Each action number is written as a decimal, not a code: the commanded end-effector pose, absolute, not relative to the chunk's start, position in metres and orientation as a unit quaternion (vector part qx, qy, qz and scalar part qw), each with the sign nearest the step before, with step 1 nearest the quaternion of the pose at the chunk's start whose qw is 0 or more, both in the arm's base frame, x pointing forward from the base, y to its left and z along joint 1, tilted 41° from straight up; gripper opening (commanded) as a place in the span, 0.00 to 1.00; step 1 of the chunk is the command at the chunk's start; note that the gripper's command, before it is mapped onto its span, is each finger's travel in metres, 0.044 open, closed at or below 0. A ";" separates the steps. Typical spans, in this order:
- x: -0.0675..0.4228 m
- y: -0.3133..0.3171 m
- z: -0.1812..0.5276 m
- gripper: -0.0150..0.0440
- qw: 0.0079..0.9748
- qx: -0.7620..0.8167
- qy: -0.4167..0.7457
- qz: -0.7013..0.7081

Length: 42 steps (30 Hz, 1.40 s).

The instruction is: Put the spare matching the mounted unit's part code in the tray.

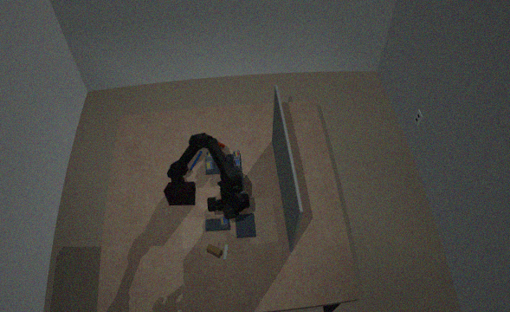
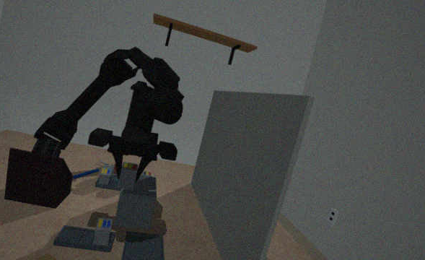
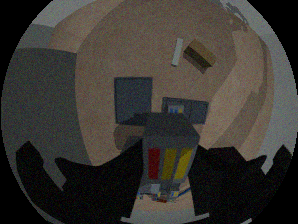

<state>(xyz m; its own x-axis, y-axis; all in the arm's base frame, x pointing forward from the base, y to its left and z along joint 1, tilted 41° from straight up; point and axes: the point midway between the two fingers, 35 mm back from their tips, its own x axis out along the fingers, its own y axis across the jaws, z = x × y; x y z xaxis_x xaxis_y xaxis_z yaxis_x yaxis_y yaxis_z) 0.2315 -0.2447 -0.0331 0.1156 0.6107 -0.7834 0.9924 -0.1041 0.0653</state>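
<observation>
Claw (image 2: 128,178) clamped on grey spare (image 3: 166,156) striped red, yellow, yellow, lifted off table (image 1: 324,243). Below, just ahead: dark tray (image 3: 133,99), second spare (image 2: 103,231) beside it.
</observation>
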 end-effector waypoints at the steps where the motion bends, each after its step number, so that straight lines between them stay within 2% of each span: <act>1: 0.250 -0.248 -0.034 0.25 0.311 0.682 0.588 -0.304; 15: 0.302 -0.251 -0.036 0.25 0.301 0.689 0.583 -0.307; 42: 0.309 -0.239 -0.054 0.25 0.302 0.689 0.583 -0.307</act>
